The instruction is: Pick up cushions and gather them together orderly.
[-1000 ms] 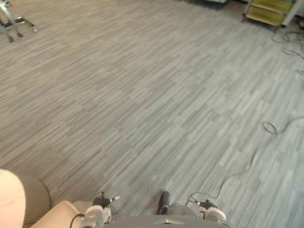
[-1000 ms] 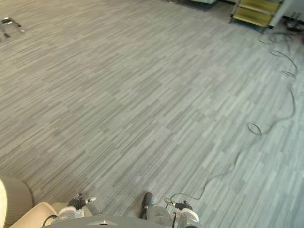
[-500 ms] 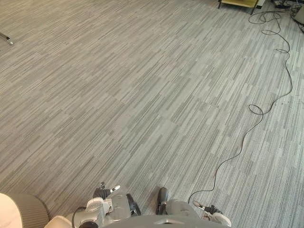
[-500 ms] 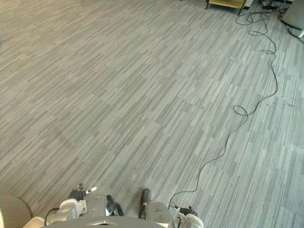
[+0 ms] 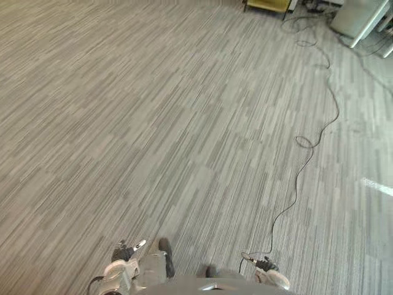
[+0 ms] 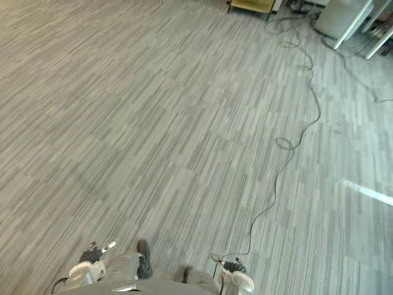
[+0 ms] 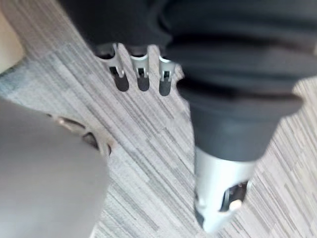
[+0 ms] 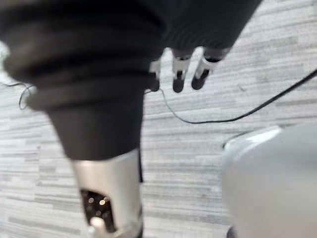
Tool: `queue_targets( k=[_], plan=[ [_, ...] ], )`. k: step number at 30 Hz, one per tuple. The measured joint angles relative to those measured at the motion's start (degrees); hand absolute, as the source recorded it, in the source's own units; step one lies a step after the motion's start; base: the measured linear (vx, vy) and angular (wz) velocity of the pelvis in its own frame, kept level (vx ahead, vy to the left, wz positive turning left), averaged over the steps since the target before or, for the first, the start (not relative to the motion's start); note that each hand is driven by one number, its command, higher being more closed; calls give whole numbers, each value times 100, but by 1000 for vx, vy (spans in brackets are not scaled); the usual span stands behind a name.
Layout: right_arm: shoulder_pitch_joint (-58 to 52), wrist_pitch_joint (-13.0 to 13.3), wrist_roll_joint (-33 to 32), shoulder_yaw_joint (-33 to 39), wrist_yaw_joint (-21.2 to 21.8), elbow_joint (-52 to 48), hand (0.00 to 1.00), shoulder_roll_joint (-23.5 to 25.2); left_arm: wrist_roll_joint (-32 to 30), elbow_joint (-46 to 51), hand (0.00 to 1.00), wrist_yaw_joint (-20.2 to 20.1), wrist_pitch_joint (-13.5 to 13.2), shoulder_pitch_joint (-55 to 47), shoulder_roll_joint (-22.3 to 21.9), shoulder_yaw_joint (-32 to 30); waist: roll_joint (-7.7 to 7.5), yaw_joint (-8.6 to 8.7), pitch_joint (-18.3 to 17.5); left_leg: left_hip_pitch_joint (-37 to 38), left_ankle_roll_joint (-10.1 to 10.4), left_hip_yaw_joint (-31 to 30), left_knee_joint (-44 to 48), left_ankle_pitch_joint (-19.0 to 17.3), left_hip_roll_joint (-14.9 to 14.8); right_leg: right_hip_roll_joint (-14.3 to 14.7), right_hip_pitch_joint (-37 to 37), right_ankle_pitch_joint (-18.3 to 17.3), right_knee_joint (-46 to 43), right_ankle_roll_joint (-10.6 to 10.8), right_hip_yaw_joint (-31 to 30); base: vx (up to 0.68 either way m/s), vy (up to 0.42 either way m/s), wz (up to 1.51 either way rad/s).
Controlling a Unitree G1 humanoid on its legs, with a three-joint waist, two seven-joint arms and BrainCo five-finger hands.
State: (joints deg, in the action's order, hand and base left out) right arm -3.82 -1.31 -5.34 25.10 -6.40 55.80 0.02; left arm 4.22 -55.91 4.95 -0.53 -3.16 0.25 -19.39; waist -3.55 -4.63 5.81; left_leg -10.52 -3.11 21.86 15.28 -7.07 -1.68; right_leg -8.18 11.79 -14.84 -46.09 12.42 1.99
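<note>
One left hand (image 7: pixel 142 72), one right hand (image 8: pixel 179 74), one shelf (image 5: pixel 268 5), one cabinet (image 5: pixel 358 17).

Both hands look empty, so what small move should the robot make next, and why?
Probably turn left to look: the left hand and right hand hang open over grey carpet, and a beige edge beside the left hand may be a cushion.

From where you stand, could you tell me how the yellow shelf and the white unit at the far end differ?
Colour: the yellow shelf is mustard, the white unit pale grey-white. Shape: the yellow shelf shows as a thin flat board, the white unit as a bulkier block. Place: the yellow shelf stands left of the white unit. Both sit at the far edge of the carpet, cut off by the view's top.
</note>
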Motion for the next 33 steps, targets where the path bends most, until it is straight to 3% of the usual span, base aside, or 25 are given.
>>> queue_targets(
  k=[2, 4, 5, 8, 10, 13, 15, 16, 17, 19, 21, 23, 24, 25, 27, 29, 30, 33],
  plan=[
    [44, 6, 0, -2, 5, 115, 0, -22, 12, -49, 0, 35, 28, -6, 57, 154, 39, 33, 34, 381, -130, 2, -91, -90, 105, -183, 19, 244, -727, -15, 172, 401, 156, -6],
    [137, 21, 0, 1, 4, 144, 0, -41, 18, -98, 0, 76, 46, 9, 64, 213, 154, 28, 134, 815, -116, -1, -327, -167, 117, -224, 24, 211, -1071, -144, 423, 329, 108, -30],
    [179, 69, -2, 18, 13, 136, 0, -85, 19, -133, 0, 90, 56, 14, 58, 235, 261, 59, 237, 1273, -112, -1, -619, -214, 120, -245, 18, 59, -1182, -380, 691, 301, 69, -33],
    [242, 116, -141, 103, 12, 128, 0, -164, 20, -177, 0, 90, 59, 42, 79, 390, 409, 251, 361, 1962, -100, 4, -1062, -207, 112, -260, 273, -376, -487, -892, 1496, 238, 11, -2],
    [271, 116, -166, 108, 16, 112, 0, -138, 18, -222, 0, 88, 58, 149, 58, 394, 326, 322, 372, 2101, -97, 8, -1114, -209, 98, -258, 603, -331, 395, -1001, 1703, 309, -83, 18],
    [360, 114, -165, 224, 14, 85, 0, -137, 6, -226, 0, 85, 58, 210, -36, 472, 387, 330, 448, 2463, 286, 32, -1372, -422, -87, -121, 885, 278, 1625, -1083, 1761, 322, -145, 7],
    [398, 109, -161, 223, 11, 94, 0, -79, -3, -293, 0, 76, 55, 205, 29, 487, 248, 323, 540, 2771, 557, 73, -1467, -584, -111, -160, 915, 1158, 2784, -1113, 1748, 300, -197, 2],
    [403, 109, -160, 227, 13, 95, 0, -65, -4, -326, 0, 77, 55, 203, 40, 485, 237, 327, 559, 2865, 633, 58, -1467, -633, -117, -158, 890, 1539, 2848, -1139, 1767, 503, -357, -22],
    [453, 107, -148, 230, 13, 94, 0, -66, -5, -387, 0, 80, 54, 208, 4, 399, 320, 305, 556, 3026, 702, 97, -1442, -667, -265, 2, 825, 1798, 2701, -1354, 1788, 426, -316, -30],
    [494, 122, -143, 228, 14, 60, 0, -71, -7, -396, 0, 66, 51, 241, -59, 381, 397, 317, 592, 3023, 719, 124, -1392, -555, -322, 41, 897, 1559, 2485, -1380, 1775, 310, -247, -23],
    [503, 110, -146, 325, 16, -78, 0, -65, -87, -388, 0, 42, 45, 291, -155, 380, 478, 411, 597, 3114, 868, 124, -1318, -361, -402, 45, 1003, 1011, 1894, -1410, 1758, 290, -216, -8],
    [462, 112, -146, 324, 16, -94, 0, -64, -106, -385, 0, 33, 45, 284, -172, 375, 496, 464, 593, 3156, 874, -6, -911, -324, -560, 75, 821, 656, 1647, -1425, 1791, 364, -251, 9],
    [371, 111, -146, 308, 16, -121, 0, -44, -107, -326, 0, -10, 47, 280, -176, 375, 497, 499, 584, 2813, 941, -319, 311, -295, -841, 127, 482, 452, 1678, -1430, 1839, 319, -244, 16],
    [331, 111, -146, 305, 16, -137, 0, -43, -107, -287, 0, -25, 46, 277, -185, 366, 517, 497, 571, 2584, 1030, -462, 927, -219, -967, 163, 350, 403, 1721, -1435, 1850, 222, -178, 12],
    [185, 110, -151, 221, 14, -295, 0, -56, -106, -119, 0, -38, 45, 189, -283, 322, 647, 459, 495, 1749, 1159, -869, 2791, 325, -1335, 336, 62, 235, 1843, -1509, 1821, 255, -102, -19],
    [150, 108, -155, 193, 8, -308, 0, -81, -103, -74, 0, -40, 47, 138, -329, 315, 806, 448, 453, 1112, 1067, -913, 4039, 276, -1546, 545, -254, 149, 2049, -1591, 1691, 344, -18, -44],
    [138, 86, -164, 194, 1, -293, 0, -92, -98, -20, 0, -38, 51, 122, -298, 303, 801, 381, 487, 693, 956, -768, 4503, -5, -1538, 581, -661, 118, 2257, -1586, 1552, 312, 25, -45],
    [30, 77, -215, 165, -10, -281, 0, -96, -92, 161, 0, -36, 46, 3, -286, 278, 780, 233, 494, 156, 782, -480, 4339, -304, -1515, 561, -1132, 66, 2582, -1494, 1415, 263, 53, -36]
  ],
)
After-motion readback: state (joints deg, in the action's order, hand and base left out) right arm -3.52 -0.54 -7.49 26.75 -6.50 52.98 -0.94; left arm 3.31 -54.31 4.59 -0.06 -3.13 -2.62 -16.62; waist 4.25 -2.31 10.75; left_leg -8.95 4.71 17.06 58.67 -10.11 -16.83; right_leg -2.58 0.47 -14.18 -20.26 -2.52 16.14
